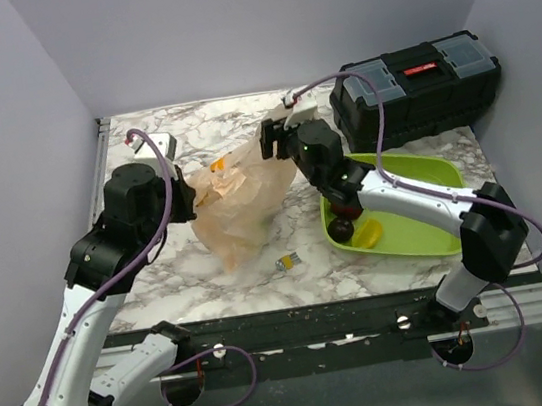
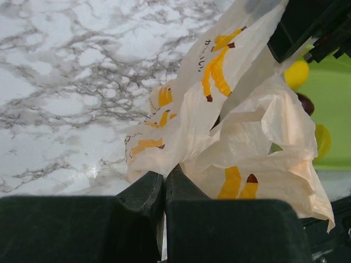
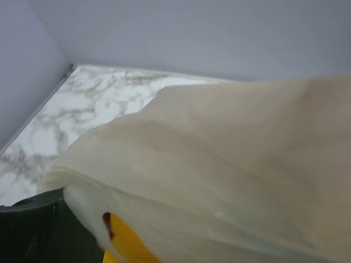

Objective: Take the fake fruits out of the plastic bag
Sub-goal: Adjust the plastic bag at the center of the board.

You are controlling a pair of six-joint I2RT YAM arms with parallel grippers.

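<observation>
The plastic bag (image 1: 241, 205) hangs crumpled above the marble table, peach with orange marks. My left gripper (image 2: 163, 183) is shut on the bag's (image 2: 236, 137) near edge, at its left side in the top view. My right gripper (image 1: 277, 139) hovers at the bag's far top corner. In the right wrist view the bag film (image 3: 219, 164) drapes across the jaws; only one dark finger (image 3: 33, 230) shows, far out at the left, so the jaws stand apart. A dark fruit (image 1: 340, 227) and a yellow fruit (image 1: 367, 236) rest in the green tray (image 1: 422, 197).
A black toolbox (image 1: 416, 87) stands at the back right behind the tray. A tiny yellow-and-grey clip (image 1: 287, 261) lies in front of the bag. Walls close in on three sides.
</observation>
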